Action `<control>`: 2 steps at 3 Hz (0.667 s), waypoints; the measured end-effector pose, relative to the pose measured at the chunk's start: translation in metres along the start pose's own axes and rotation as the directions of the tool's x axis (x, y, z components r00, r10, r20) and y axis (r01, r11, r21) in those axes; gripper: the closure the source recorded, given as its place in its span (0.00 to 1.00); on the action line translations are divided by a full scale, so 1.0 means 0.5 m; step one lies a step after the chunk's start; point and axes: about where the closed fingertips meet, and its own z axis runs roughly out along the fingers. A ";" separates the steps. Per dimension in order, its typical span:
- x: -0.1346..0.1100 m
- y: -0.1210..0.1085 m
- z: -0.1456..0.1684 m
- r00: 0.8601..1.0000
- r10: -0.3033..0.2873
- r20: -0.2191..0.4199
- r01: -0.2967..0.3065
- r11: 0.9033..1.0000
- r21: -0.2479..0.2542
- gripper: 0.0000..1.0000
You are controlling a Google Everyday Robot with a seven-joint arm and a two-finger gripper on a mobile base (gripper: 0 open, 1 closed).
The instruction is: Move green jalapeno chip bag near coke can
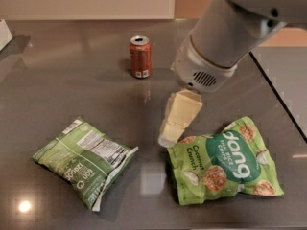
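The gripper hangs low over the table, tilted with its tip down and towards the left of the camera view. It sits in the gap between the 2 bags. Its tip is just beside the top left corner of the bright green rice chip bag, which is not the one to move. Whether the gripper is open or closed I cannot tell, because it shows only as 1 pale block. It does not look to be holding anything.

The green jalapeno chip bag lies flat at the near left of the table with its nutrition panel facing up. It is well apart from the coke can, which stands upright on the far side.

From the gripper, the bag lies to the left and a little nearer the camera, across a strip of bare table. The bag is turned on a diagonal, and its white sealed edge is the side closest to the gripper. It looks nearly as wide as it is long, so its long axis is hard to call.

There is only 1 arm. My guess is that the next move is a short sideways reach to the left, clear of the rice chip bag, followed by a drop onto the bag. The carry would then go away from the camera and a little to the right, towards the can.
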 end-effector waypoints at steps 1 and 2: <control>-0.051 0.052 0.062 1.000 -0.022 -0.001 0.022 0.999 -0.038 0.00; -0.094 0.118 0.114 0.999 -0.049 0.007 0.049 0.995 -0.086 0.00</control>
